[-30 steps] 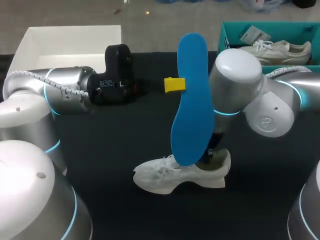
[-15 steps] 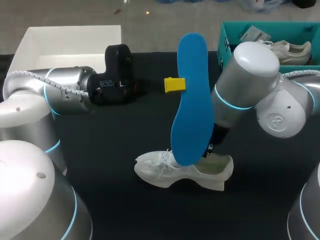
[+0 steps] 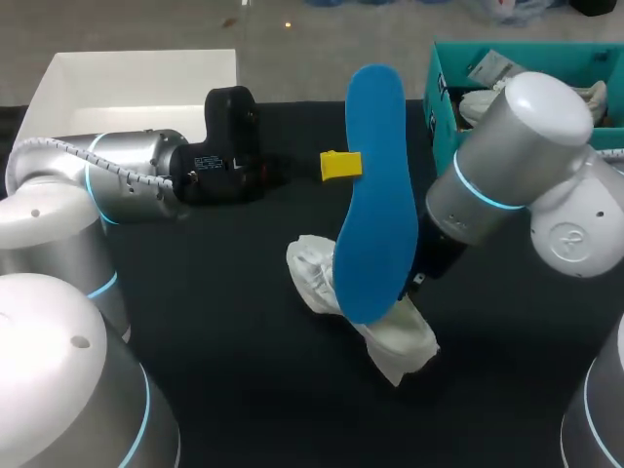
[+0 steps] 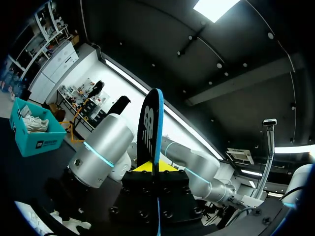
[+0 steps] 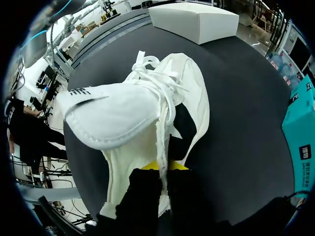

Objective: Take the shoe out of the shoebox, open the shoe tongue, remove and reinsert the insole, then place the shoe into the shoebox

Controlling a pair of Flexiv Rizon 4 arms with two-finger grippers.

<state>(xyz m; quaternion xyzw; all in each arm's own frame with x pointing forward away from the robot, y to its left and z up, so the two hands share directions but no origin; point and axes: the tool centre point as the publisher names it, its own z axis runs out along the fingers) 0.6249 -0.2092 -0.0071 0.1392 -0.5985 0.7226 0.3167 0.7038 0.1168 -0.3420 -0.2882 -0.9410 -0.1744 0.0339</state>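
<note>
Shoe (image 3: 402, 343) pinched in right gripper (image 5: 163, 166), insole (image 3: 375, 195) in left gripper (image 4: 155, 167).

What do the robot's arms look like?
The left arm and right arm are fat silver tubes with glowing blue rings. A ribbed white cable runs along the left one, before a black wrist block. The fingers have bright yellow tips.

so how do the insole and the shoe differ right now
The insole is blue and flat; the shoe is white and bulky. The insole stands on end, high up, in the left gripper; the shoe is tilted, low near the table, in the right gripper. Both are clamped between fingers.
</note>
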